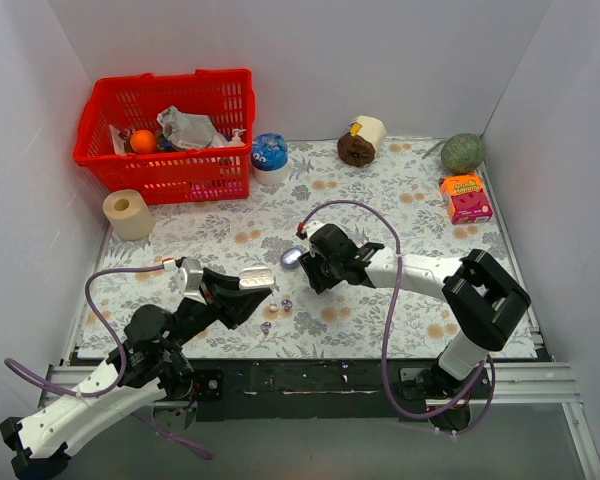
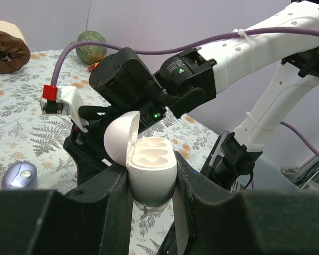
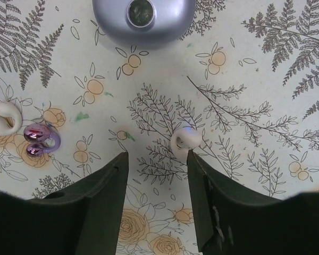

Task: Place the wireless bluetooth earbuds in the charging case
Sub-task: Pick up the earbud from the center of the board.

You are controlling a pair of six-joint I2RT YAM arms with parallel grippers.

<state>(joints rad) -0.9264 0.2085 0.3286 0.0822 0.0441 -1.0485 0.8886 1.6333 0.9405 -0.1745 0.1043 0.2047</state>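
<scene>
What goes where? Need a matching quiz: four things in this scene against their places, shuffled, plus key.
1. charging case
2. silver disc
3. orange
4. pink box

A. in the red basket
B. beside the green ball
C. clamped in the left tool, lid open
D. lying ahead of the open right tool

Pairs: 1-C, 2-D, 3-A, 4-B

A paper roll [image 1: 128, 214] is placed just in front of the red basket [image 1: 165, 135], a blue-topped tub [image 1: 270, 155] at its right end, a green ball [image 1: 462, 152] well right.
</scene>
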